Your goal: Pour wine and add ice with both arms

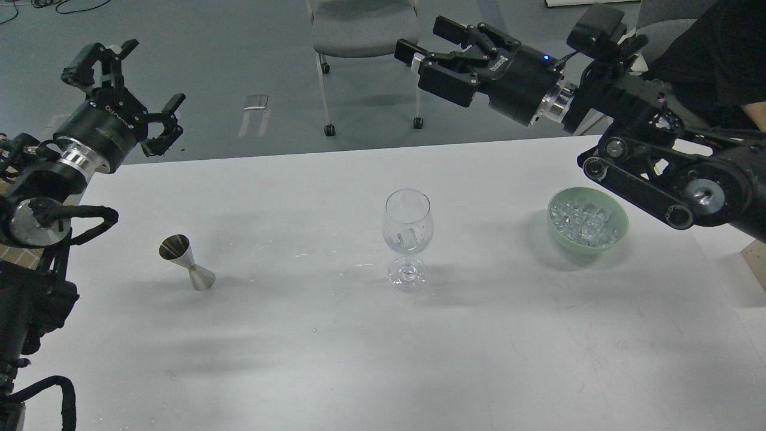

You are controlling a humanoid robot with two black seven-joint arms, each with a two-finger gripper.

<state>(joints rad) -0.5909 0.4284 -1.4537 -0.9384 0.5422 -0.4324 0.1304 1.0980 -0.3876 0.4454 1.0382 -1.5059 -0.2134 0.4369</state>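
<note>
Head view: green bowl (pixel 616 234) holds ice (pixel 581 222); both claws (empty) spread wide.

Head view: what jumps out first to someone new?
The two black arms, raised at either side: the left gripper and right gripper both hang open and empty above the white table. Below, a row: metal jigger at left, stemmed wine glass in the centre, green bowl heaped with ice at right.
</note>
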